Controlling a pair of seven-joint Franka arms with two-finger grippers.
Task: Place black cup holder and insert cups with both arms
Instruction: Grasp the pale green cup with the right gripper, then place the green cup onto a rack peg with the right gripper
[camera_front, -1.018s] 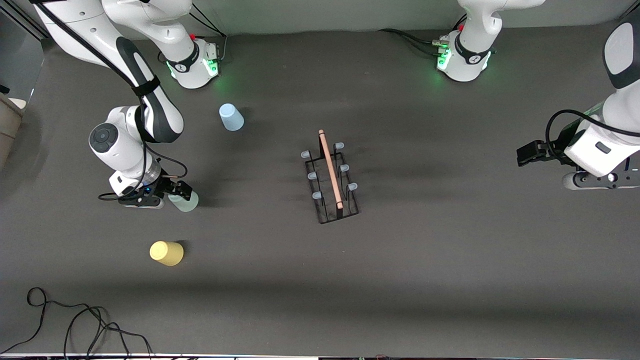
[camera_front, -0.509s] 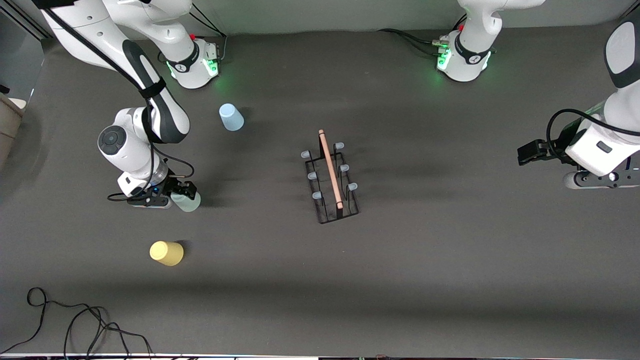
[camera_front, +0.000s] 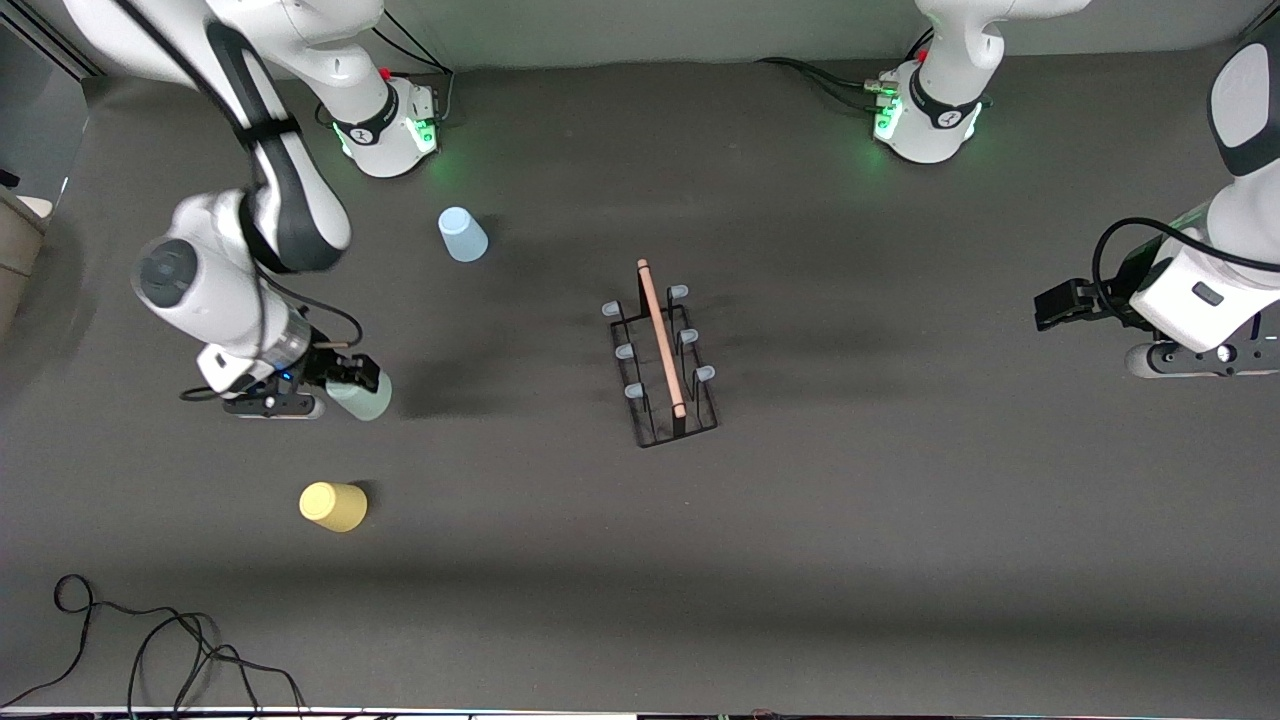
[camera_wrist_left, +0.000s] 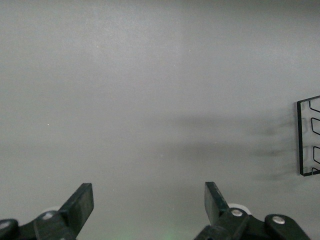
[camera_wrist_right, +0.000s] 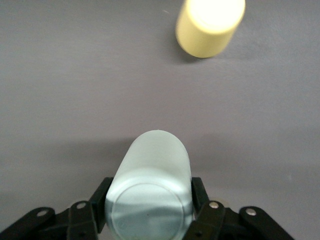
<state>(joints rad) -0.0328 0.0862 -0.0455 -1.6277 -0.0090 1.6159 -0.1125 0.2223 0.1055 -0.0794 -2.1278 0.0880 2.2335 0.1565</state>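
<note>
The black cup holder (camera_front: 662, 352) stands mid-table, its wooden rod handle on top; one edge of it shows in the left wrist view (camera_wrist_left: 309, 136). My right gripper (camera_front: 350, 386) is shut on the sage green cup (camera_front: 362, 398), held upside down well above the table; the right wrist view shows the cup (camera_wrist_right: 150, 185) between the fingers (camera_wrist_right: 199, 192) of this gripper (camera_wrist_right: 150, 200). The yellow cup (camera_front: 333, 506) (camera_wrist_right: 210, 22) stands upside down nearer the front camera. The blue cup (camera_front: 462, 234) stands farther from it. My left gripper (camera_front: 1052, 306) (camera_wrist_left: 148, 200) waits open and empty over bare table at the left arm's end.
Loose black cables (camera_front: 150, 650) lie near the front edge at the right arm's end. The two arm bases (camera_front: 385, 120) (camera_front: 925, 115) stand along the back edge. The dark grey tabletop (camera_front: 850, 500) is bare around the holder.
My right gripper, with the green cup in it, has risen slightly and shifted toward the right arm's end of the table. The left arm, holder, blue cup and yellow cup have not moved.
</note>
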